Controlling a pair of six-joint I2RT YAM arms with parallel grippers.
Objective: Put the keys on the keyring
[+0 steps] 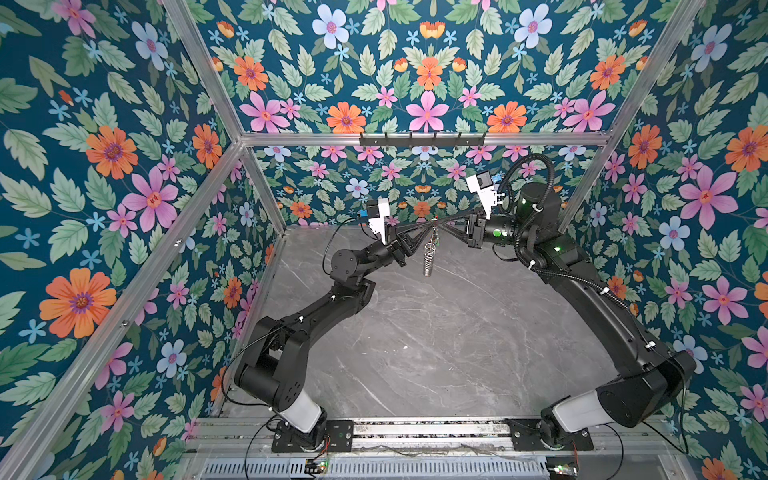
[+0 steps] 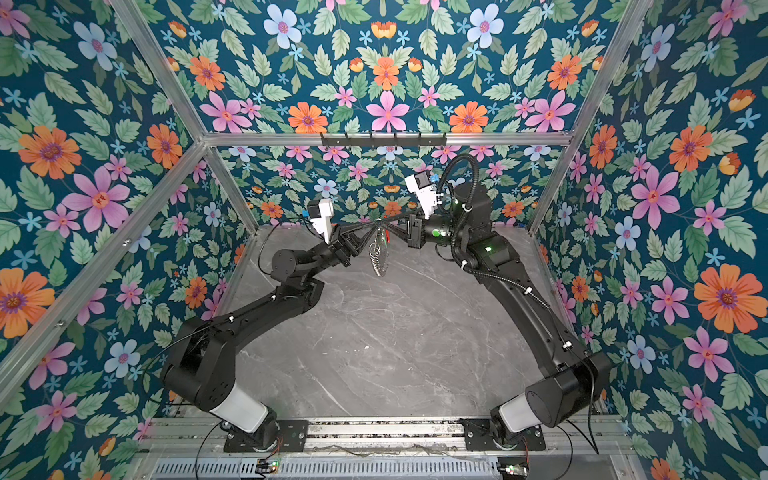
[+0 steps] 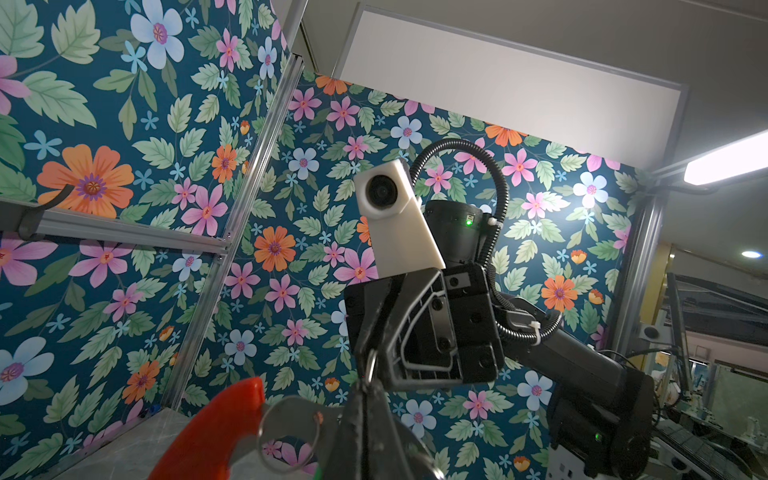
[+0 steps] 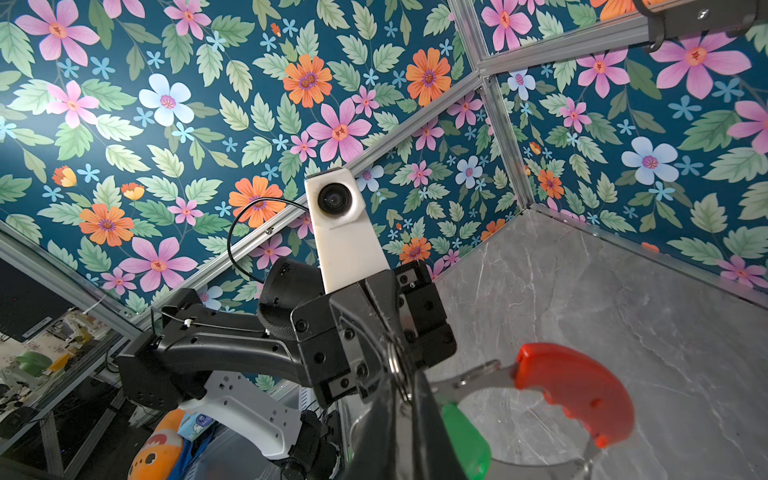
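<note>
Claws meet tip to tip above the worktop (image 1: 415, 332): left claw (image 1: 429, 227) clamped on the keyring (image 1: 430, 254), hoop hanging down; right claw (image 1: 443, 226) pinched shut, seemingly on the key (image 4: 465, 440), just beside the hoop.

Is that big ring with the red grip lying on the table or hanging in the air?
Hanging: the keyring dangles clear above the grey table, held up where both arms' jaws meet.

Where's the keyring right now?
The keyring hangs in mid-air at centre rear in both top views, where the left gripper and right gripper meet, above the table.
</note>
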